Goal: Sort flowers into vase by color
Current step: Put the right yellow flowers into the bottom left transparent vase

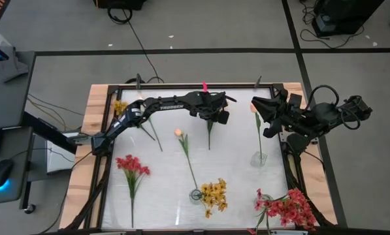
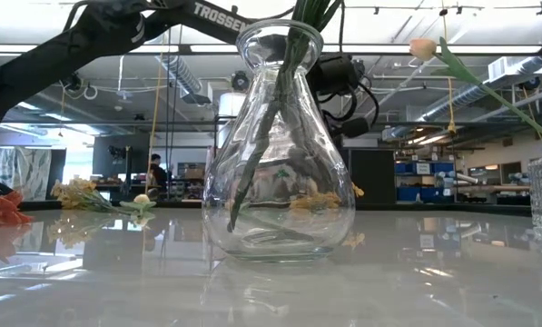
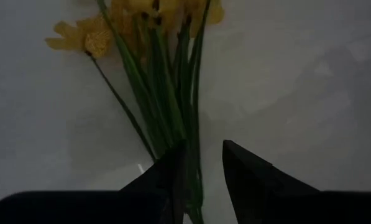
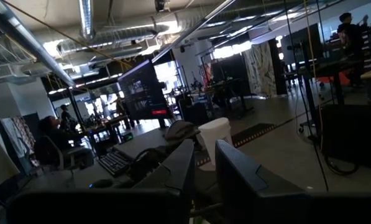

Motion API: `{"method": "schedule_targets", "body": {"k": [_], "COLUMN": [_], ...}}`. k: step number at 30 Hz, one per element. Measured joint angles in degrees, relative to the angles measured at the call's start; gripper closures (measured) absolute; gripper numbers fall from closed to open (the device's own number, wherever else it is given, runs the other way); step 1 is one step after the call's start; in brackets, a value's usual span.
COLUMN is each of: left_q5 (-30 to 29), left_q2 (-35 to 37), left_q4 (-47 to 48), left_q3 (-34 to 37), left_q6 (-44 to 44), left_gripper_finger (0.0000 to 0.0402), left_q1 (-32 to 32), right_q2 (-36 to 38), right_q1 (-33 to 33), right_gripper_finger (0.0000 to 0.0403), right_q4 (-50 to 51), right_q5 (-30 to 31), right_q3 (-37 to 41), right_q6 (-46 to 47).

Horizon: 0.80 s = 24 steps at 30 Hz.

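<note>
2 arms over the worktop, the left one reaching far, the right one folded at its side.

The left arm stretches from the left edge toward the middle of the far side, and its gripper points down with the 2 fingers partly open above green stems. The right gripper is lifted and level, its fingers slightly apart, holding nothing.

table: white top; lying: red flowers; peach tulip; standing: vases
</note>
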State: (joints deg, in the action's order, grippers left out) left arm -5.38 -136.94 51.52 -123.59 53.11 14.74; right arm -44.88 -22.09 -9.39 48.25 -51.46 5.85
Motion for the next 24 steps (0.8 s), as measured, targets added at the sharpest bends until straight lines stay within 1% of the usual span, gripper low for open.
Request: {"method": "schedule_targets", "body": {"k": [18, 21, 24], "left_q5": [0.0, 0.0, 0.0], "left_q2": [0.0, 0.0, 0.0], "left_q4": [-0.2, 0.3, 0.8], "left_q3": [0.0, 0.0, 0.0], "left_q6": [-3.1, -4.0, -4.0], "left_gripper_finger": [0.0294, 0.028, 0.0246], "left_q1": [-0.5, -0.5, -0.5], "right_q2": [0.0, 0.0, 0.0], "right_q1": [0.0, 0.0, 0.0], "right_gripper_finger": [0.0328, 0.0328, 0.0328], "right_q4": [0.0, 0.0, 0.0], "right_q5": [0.0, 0.0, 0.0], "right_q3": [0.0, 0.0, 0.0], "right_q6": [0.0, 0.0, 0.0]}}
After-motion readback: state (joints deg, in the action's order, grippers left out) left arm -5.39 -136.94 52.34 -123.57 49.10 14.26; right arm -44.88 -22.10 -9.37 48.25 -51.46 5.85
